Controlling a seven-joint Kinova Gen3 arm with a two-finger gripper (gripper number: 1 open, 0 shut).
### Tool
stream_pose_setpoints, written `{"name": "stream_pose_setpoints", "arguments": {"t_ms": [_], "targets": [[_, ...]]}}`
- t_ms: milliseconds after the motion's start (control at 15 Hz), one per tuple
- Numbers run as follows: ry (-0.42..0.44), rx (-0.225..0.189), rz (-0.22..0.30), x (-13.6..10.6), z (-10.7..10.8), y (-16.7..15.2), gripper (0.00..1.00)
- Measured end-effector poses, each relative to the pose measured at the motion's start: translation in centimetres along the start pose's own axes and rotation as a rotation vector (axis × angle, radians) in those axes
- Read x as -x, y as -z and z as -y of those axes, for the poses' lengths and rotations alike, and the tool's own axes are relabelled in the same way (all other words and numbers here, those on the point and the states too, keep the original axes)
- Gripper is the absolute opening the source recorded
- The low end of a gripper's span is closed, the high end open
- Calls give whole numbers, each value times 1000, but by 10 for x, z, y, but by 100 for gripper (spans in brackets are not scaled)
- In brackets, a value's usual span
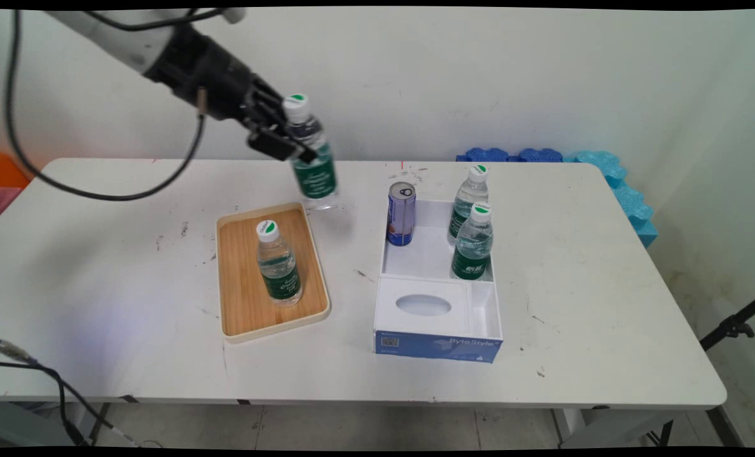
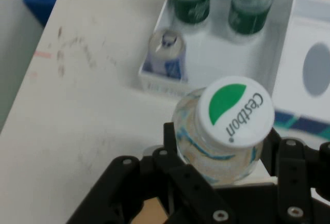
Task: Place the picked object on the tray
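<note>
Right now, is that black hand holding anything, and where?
Yes: the hand grips a water bottle by its upper part, just below the cap.

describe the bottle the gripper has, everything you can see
The held bottle is clear plastic with a dark green label and a white cap bearing a green mark, lettered Cestbon. The gripper clamps it just below the cap. It hangs slightly tilted, above the table beyond the wooden tray.

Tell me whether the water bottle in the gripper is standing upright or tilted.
Tilted. The clear green-labelled water bottle in the black two-finger gripper leans, white cap toward the arm, base hanging above the white table, beyond the wooden tray.
</note>
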Motion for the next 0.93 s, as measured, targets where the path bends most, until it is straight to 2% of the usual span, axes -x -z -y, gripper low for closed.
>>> {"name": "stream_pose_setpoints", "arguments": {"t_ms": [467, 933], "targets": [[62, -23, 91, 82, 17, 23, 0], [106, -13, 168, 148, 15, 30, 0]]}}
